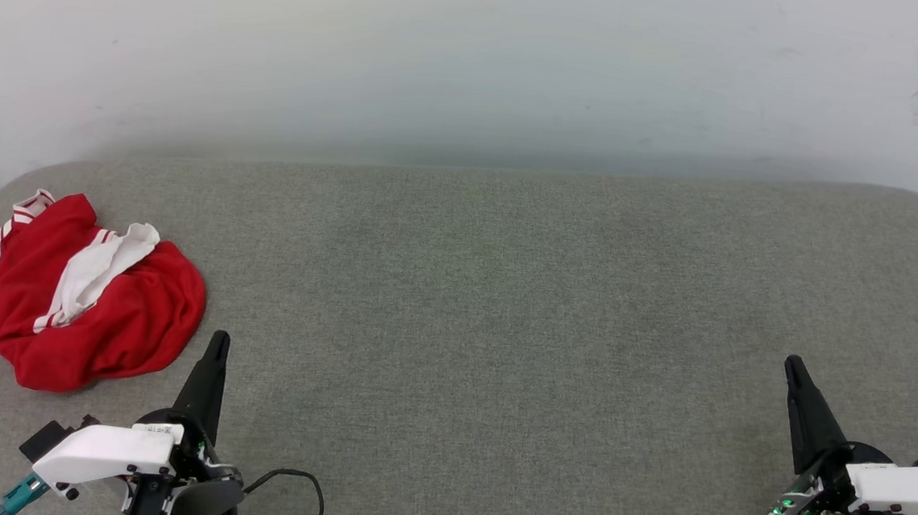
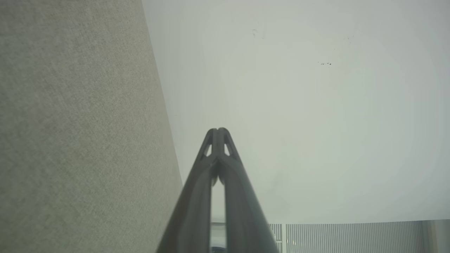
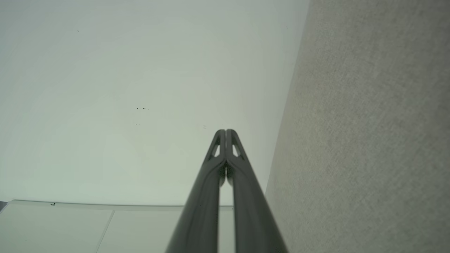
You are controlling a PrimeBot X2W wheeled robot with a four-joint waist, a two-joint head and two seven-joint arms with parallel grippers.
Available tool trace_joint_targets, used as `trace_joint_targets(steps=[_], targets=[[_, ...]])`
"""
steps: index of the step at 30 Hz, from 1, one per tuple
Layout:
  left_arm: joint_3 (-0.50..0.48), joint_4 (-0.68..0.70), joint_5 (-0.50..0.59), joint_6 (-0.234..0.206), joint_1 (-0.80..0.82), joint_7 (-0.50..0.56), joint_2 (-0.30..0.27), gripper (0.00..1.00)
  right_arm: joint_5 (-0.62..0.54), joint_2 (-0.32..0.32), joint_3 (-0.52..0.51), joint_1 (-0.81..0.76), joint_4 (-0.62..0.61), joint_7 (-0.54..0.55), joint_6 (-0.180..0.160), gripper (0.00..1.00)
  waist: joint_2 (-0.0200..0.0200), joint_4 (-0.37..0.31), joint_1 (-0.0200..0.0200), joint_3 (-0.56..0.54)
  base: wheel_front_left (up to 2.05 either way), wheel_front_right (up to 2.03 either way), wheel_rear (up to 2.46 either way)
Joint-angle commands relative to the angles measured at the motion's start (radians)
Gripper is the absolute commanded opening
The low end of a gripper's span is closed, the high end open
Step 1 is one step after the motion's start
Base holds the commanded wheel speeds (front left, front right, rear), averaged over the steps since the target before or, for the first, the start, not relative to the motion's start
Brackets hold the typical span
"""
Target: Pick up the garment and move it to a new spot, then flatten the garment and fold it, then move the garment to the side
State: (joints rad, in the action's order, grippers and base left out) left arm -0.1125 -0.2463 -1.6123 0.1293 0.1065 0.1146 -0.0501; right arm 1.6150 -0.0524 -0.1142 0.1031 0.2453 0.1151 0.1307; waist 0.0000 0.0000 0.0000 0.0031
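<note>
The garment [image 1: 93, 296], a red shirt with white sleeves and striped trim, lies crumpled in a heap at the far left of the grey table [image 1: 505, 293]. My left gripper [image 1: 218, 339] stands just right of the heap's lower edge, shut and empty, apart from the cloth. In the left wrist view its fingertips [image 2: 218, 130] meet against the pale wall. At the lower right my right gripper [image 1: 791, 363] is shut and holds nothing, far from the garment. In the right wrist view its tips [image 3: 225, 131] are pressed together.
A pale wall [image 1: 472, 64] rises behind the table's far edge. A black cable [image 1: 298, 480] loops beside my left wrist. The table's rounded corners lie at the far left and far right. Grey cloth stretches wide between the two grippers.
</note>
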Motion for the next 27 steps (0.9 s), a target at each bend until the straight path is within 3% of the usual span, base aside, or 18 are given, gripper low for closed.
trace_joint_targets(steps=[1, 27], targets=[[-0.004, 0.000, -0.001, 0.004, 0.007, 0.002, 0.000, 0.00, -0.005, 0.004, 0.001, 0.013, 0.001, 0.001, 0.000, 0.00, 0.0000, 0.000, 0.0000, 0.000, 0.00, 0.00, 0.00], [-0.004, 0.000, -0.001, 0.004, 0.007, 0.002, 0.000, 0.00, -0.004, 0.004, 0.001, 0.013, 0.001, 0.001, 0.000, 0.00, 0.0000, 0.000, 0.0000, 0.000, 0.00, 0.00, 0.00]])
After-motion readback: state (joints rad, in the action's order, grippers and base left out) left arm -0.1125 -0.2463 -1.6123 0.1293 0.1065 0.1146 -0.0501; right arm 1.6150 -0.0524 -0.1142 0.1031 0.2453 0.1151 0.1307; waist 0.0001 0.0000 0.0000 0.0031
